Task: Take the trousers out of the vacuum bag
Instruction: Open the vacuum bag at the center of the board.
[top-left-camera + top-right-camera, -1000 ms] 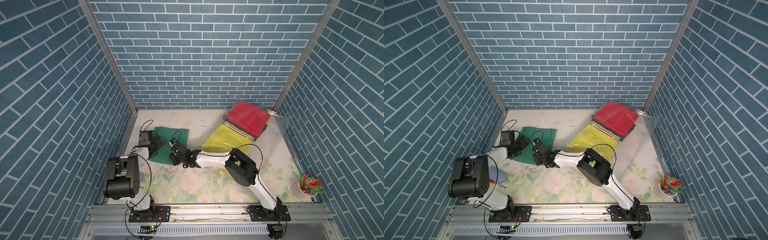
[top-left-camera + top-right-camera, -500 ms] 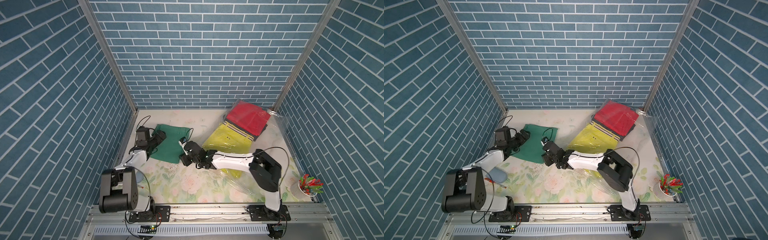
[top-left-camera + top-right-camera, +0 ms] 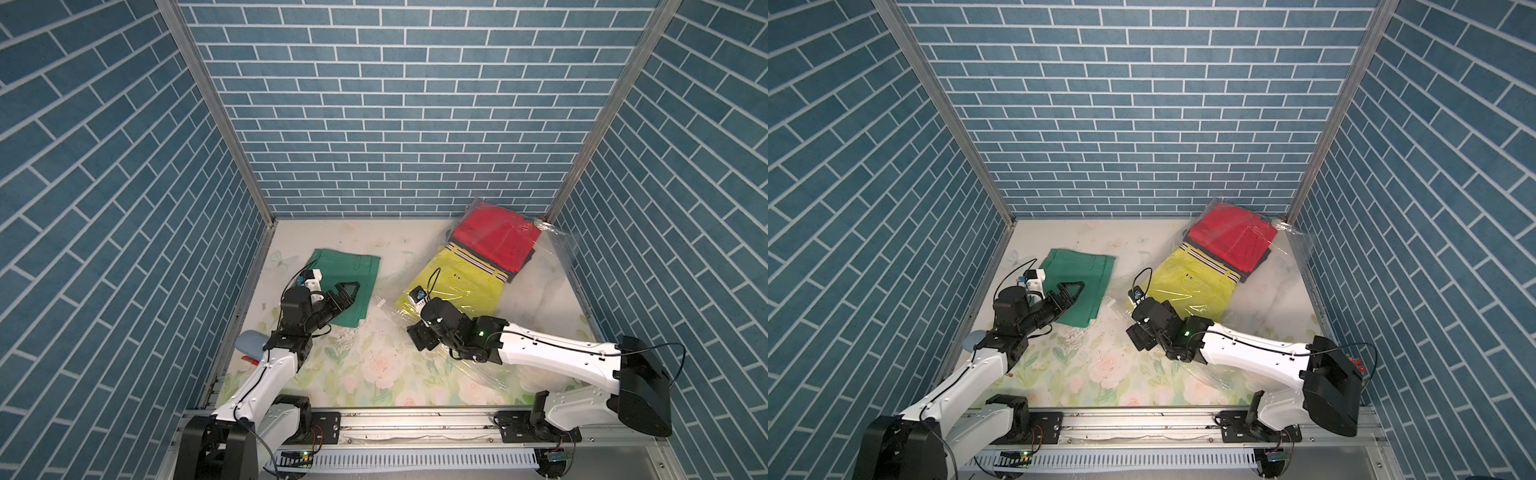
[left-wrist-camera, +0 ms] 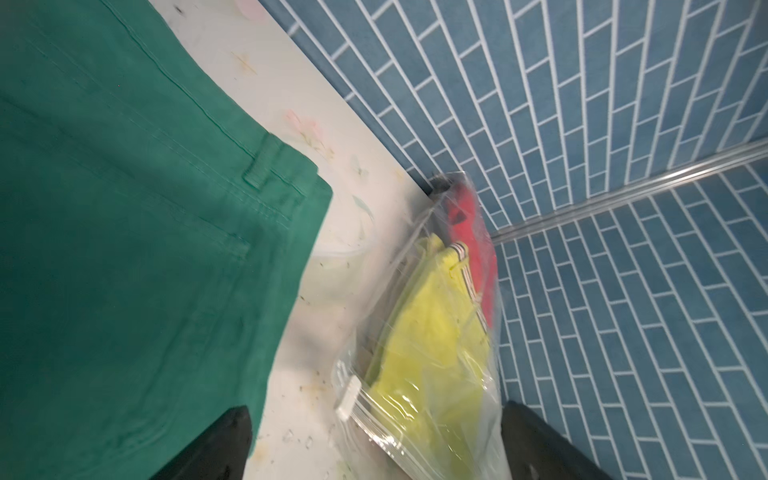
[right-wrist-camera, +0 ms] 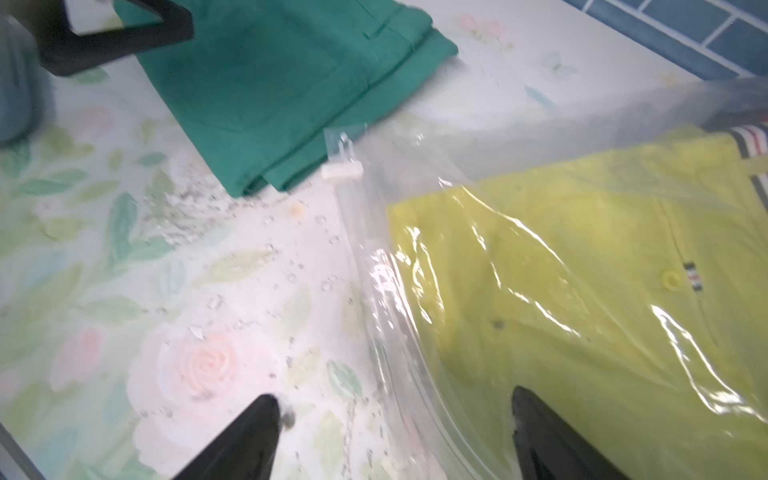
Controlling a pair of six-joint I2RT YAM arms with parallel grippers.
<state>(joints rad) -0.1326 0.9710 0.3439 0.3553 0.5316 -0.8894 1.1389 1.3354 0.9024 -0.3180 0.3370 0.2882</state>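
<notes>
Green trousers are laid clear of the vacuum bag; left gripper is spread above them, right gripper spread astride the bag's mouth, presumably for the yellow trousers.

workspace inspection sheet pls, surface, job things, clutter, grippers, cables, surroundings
surface: floral table cover, speckled with crumbs near the middle.
job's things: green trousers lie folded outside the bag; yellow trousers and red trousers lie inside the clear vacuum bag, its zip slider at the mouth.
clutter: cup of red and green bits by the right wall; blue-grey thing at the left edge.
grippers: left gripper open over the green trousers; right gripper open astride the bag's edge.
cables: black wires loop at both wrists.
surroundings: blue brick-pattern walls.
</notes>
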